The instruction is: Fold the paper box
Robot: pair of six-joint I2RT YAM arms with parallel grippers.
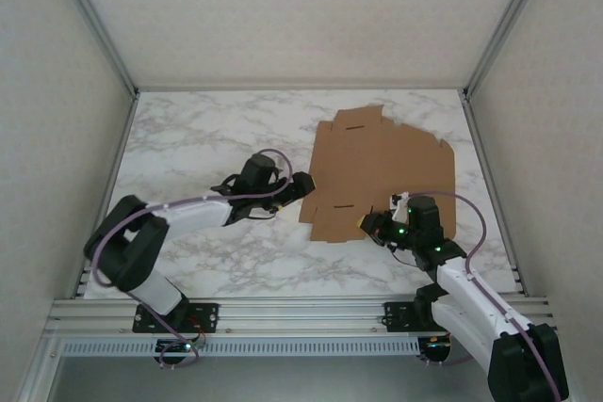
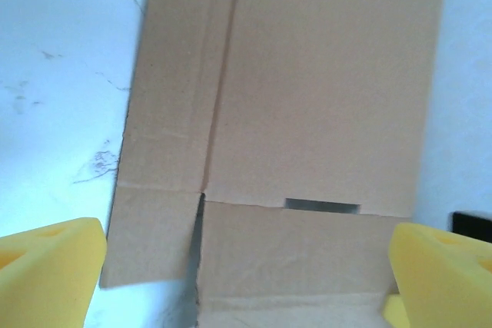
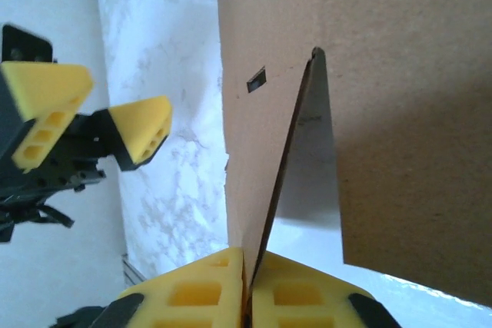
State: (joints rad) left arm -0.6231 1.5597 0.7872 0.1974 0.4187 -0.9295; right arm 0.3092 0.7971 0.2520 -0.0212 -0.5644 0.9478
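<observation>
The paper box (image 1: 377, 171) is a flat brown die-cut sheet lying on the marble table, right of centre. My right gripper (image 1: 375, 223) is at the sheet's near edge. In the right wrist view its yellow pads (image 3: 200, 297) are pressed together on the edge of a flap (image 3: 261, 174), which stands tilted up off the table. My left gripper (image 1: 300, 187) is at the sheet's left edge. Its yellow pads (image 2: 46, 266) stand wide apart, open, with the cardboard (image 2: 307, 97) and a slot (image 2: 321, 205) lying between and beyond them. Nothing is held there.
Bare white marble tabletop (image 1: 198, 138) spreads left of the sheet. White enclosure walls with aluminium posts (image 1: 104, 35) close in the back and sides. An aluminium rail (image 1: 301, 313) carrying both arm bases runs along the near edge.
</observation>
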